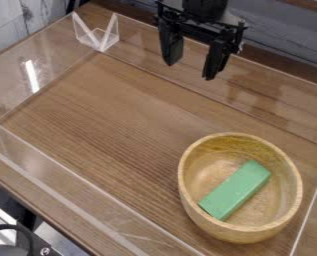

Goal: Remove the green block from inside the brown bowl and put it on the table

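Light-tan wood with a thick, rounded rim is shown in the brown bowl [189, 180], which is set upright on the table [110, 128] in the near right part of the view. Inside it, the green block [236, 190] is held by the bowl alone: it is laid on the bowl's floor, slanted from the near left towards the far right, and its plain bright top face is left uncovered. Well to the left of the bowl, at the near corner of the view, a black curved part [17, 232] is partly cut off by the frame, and what it belongs to cannot be told. Also to the left of the bowl, the table's edge is lined by a low clear wall [51, 178], which is run slantwise towards the far side. Between that wall and the bowl, and beyond both, brown boards with darker streaks are seen. Farther off, beyond the bowl and slightly to its left, the black gripper [194, 55] is held well apart from it, with its two fingers spread and nothing pinched between them. Farthest to the left beyond the bowl, a clear angular piece [97, 34] is seen near the table's far left corner
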Controlling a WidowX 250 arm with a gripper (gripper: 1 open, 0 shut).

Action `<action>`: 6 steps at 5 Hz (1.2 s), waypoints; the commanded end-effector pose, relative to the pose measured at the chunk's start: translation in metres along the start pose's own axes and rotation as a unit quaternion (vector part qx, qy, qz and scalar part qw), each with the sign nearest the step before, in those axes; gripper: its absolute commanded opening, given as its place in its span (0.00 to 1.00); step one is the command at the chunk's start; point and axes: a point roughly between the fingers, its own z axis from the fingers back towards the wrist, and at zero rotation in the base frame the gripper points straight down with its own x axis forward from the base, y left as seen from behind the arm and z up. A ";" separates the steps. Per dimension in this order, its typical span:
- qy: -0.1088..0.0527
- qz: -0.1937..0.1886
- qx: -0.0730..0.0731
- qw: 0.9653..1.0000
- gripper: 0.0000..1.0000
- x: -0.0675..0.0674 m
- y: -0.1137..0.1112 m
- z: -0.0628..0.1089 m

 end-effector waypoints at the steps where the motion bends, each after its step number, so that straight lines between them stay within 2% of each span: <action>1: 0.007 -0.004 -0.001 1.000 1.00 -0.005 -0.006 -0.006; 3: -0.004 -0.043 -0.001 0.999 1.00 -0.035 -0.048 -0.005; 4: -0.004 -0.049 -0.002 0.999 1.00 -0.042 -0.057 -0.005; 6: -0.016 -0.089 -0.001 0.996 1.00 -0.058 -0.085 -0.008</action>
